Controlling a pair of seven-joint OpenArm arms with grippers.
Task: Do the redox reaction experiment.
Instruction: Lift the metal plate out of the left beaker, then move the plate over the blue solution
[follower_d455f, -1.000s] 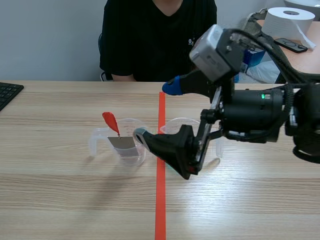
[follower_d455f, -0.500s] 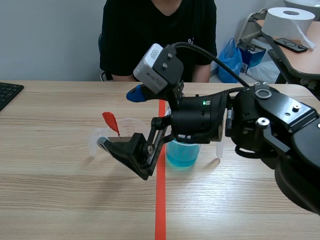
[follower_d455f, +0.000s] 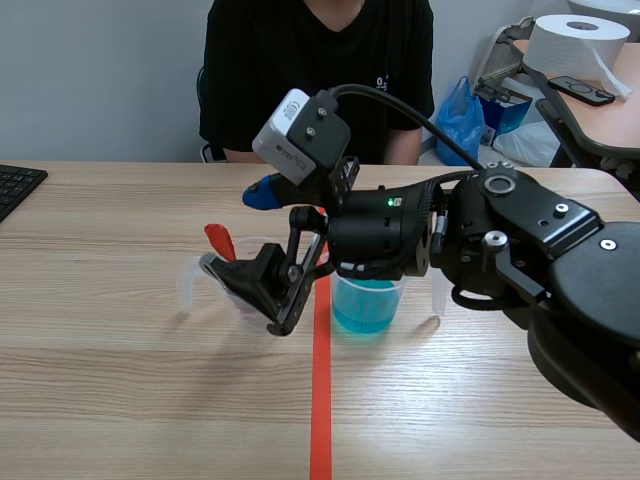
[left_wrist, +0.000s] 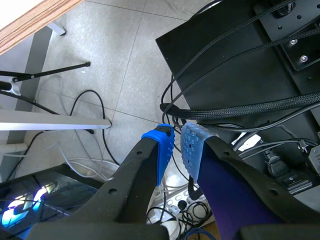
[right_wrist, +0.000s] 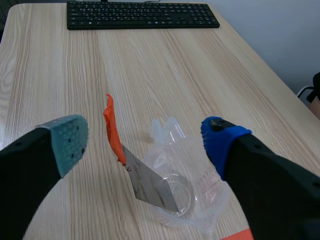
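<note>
In the scene view your right arm comes in from the right and reaches past the orange-red tape line. The right gripper stands wide apart, holding nothing, over a clear plastic beaker left of the line. A flat metal strip with a red tab leans in that beaker. Just right of the line stands a second clear beaker holding blue liquid. The table is pale wood with a straight grain. A person in black sits at the far side, and a black keyboard lies far left.

Your left wrist view looks down on grey floor tiles and black cables. The left gripper has its blue dotted pads drawn nearly together on nothing.

In the right wrist view, the clear beaker lies between the spread fingers of the right gripper. The strip's shiny end rests inside the beaker, and its orange-red tab sticks out over the rim. The keyboard lies well beyond.
</note>
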